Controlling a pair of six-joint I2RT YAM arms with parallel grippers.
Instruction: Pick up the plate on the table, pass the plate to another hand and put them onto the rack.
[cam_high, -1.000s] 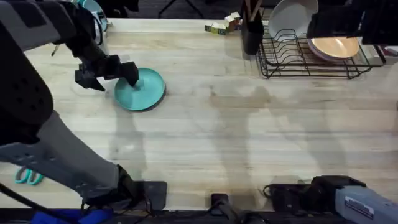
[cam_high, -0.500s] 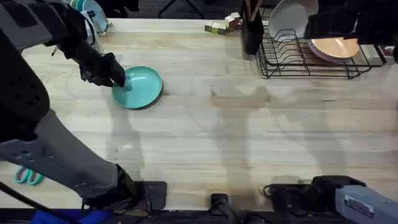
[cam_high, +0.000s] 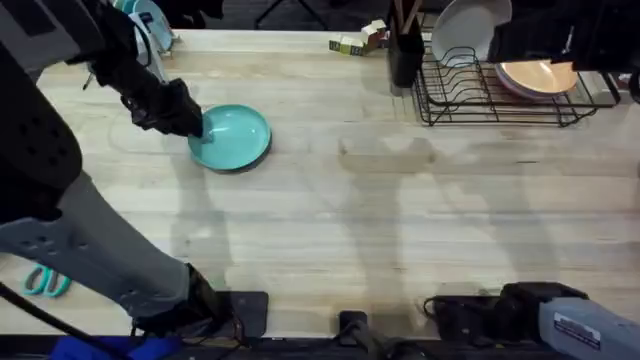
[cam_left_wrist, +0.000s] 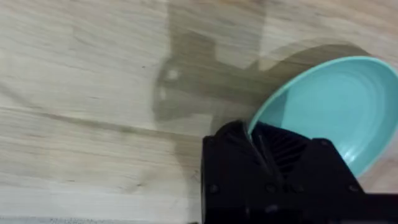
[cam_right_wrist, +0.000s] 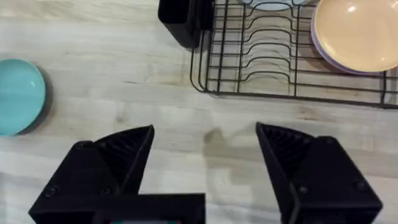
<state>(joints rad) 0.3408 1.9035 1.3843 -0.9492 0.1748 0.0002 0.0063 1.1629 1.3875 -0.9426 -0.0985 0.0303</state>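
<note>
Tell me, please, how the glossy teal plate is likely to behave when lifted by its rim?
The round, glossy teal plate probably stays stiff. Its smooth glaze may slip in the left gripper, which pinches one edge only, so it could tilt or swing.

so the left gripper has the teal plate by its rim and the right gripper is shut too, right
Not quite. The right gripper is open, its fingers spread wide apart in the right wrist view. The left gripper does have the teal plate by its rim.
</note>
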